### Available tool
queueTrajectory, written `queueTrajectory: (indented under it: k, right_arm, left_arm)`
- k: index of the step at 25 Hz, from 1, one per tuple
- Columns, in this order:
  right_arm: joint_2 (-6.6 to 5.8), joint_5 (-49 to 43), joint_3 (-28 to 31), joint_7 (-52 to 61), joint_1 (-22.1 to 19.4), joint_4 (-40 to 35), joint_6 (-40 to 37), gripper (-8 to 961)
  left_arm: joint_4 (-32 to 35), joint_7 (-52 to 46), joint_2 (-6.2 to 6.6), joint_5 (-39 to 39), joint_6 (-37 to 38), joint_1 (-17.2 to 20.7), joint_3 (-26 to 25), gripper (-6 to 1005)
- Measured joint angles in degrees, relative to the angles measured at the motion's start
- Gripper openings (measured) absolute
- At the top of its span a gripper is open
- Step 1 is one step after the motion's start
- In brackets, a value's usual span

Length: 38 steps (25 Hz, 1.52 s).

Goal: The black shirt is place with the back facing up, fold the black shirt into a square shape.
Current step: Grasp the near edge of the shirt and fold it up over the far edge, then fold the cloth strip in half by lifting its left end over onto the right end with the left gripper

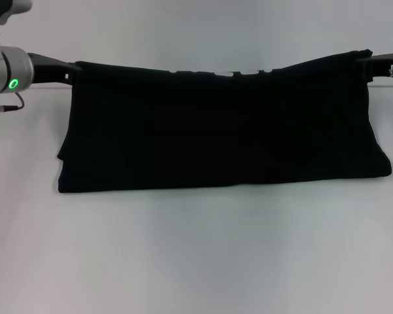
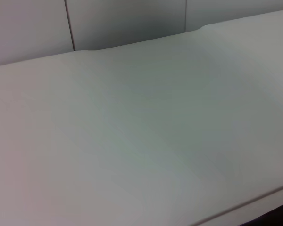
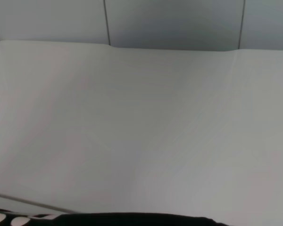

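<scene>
The black shirt [image 1: 219, 127] is stretched as a wide folded band between my two grippers in the head view. Its upper edge is lifted and its lower folded edge lies on the white table [image 1: 196, 255]. My left gripper [image 1: 72, 69] is shut on the shirt's upper left corner. My right gripper [image 1: 368, 62] is shut on the upper right corner. Small white marks show along the shirt's upper edge [image 1: 219, 72]. A thin strip of the shirt [image 3: 141, 219] shows at the edge of the right wrist view. The left wrist view shows the table, the panelled wall and a bit of the shirt.
The white table reaches a pale panelled wall [image 3: 174, 23] at the back. Its far edge shows in the left wrist view [image 2: 132, 43]. Bare table surface lies in front of the shirt.
</scene>
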Motion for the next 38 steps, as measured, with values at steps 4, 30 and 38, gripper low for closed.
queueTrajectory:
  k: [4,30,38]
  right_arm:
    - [0.07,0.02,0.00,0.09,0.12,0.00,0.20,98]
    - [-1.78,4.24,0.48,11.49,-8.19,-11.53,-31.32,677]
    - [-1.79,5.04,0.38,10.67,-11.55,-11.96,-39.33,676]
  left_arm:
    - [-0.38,0.00,-0.47,0.03,-1.93,-0.20,0.00,38]
    - [13.72,-17.15,-1.69,1.09,19.24,9.54,0.02,813]
    - [14.67,-20.72,-2.21,2.78,22.90,11.25,0.58,948]
